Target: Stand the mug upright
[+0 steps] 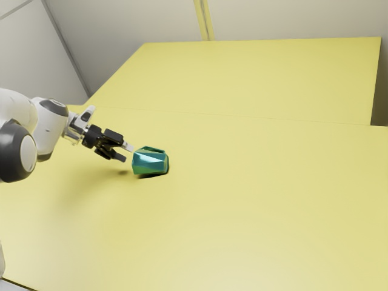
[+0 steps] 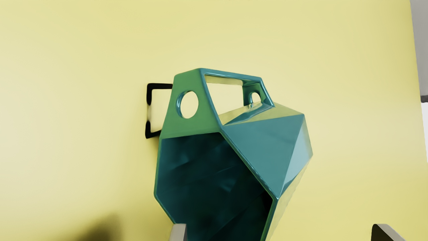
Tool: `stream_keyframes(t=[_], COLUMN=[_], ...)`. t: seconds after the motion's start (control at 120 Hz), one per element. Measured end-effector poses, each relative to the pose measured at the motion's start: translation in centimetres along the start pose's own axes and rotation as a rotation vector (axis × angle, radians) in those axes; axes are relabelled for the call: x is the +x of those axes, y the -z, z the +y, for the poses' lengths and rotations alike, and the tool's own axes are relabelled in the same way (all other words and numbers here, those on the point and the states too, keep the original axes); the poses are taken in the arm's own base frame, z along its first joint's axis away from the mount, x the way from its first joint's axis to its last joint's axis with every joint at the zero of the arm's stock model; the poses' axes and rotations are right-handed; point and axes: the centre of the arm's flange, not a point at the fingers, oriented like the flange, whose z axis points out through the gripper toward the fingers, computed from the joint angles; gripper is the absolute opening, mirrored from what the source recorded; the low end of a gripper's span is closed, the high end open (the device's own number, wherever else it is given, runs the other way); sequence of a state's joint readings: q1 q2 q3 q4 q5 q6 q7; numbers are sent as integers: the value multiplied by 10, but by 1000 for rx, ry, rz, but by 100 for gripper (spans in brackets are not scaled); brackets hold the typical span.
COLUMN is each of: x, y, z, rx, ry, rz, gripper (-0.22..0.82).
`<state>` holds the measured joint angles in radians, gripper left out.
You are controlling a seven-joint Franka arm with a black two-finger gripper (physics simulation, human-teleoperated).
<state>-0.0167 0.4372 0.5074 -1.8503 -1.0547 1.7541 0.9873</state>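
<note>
Two fingers [image 1: 128,147], spread open, just beside the mug [image 1: 150,162]. Mug's on its side, worktop [image 1: 254,200] all around it, edge [image 2: 414,60] well apart; its dark inside [image 2: 210,184] faces the fingers.

The mug [image 1: 150,162] is smooth and glossy, its flat facets throwing back light with a metallic gleam; whether it is metal or glazed ceramic cannot be told. Its handle [image 2: 230,74] shares the polish, with bright lines along the edges, while the flat face beside the opening looks softer, closer to satin. The inside [image 2: 207,180] is dark and glassy, with blurred reflections. The desk [image 1: 254,194] looks smooth and evenly coated, with a faint, soft sheen. The arm [image 1: 50,130] has a smooth, plastic-like shell. The pincer [image 1: 126,153] has a dark, fairly dull body and pale fingertips [image 2: 179,232] that look matt.
</note>
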Motion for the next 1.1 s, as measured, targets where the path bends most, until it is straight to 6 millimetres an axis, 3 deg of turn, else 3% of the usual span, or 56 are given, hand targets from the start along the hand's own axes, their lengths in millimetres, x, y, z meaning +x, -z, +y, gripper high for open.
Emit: stream_keyframes(t=[0.9,1.1], x=[4,5], y=[-40,-48], z=[-1,2], rx=[-90,-99], ry=[-40,-47], rz=[18,19], gripper=[60,55])
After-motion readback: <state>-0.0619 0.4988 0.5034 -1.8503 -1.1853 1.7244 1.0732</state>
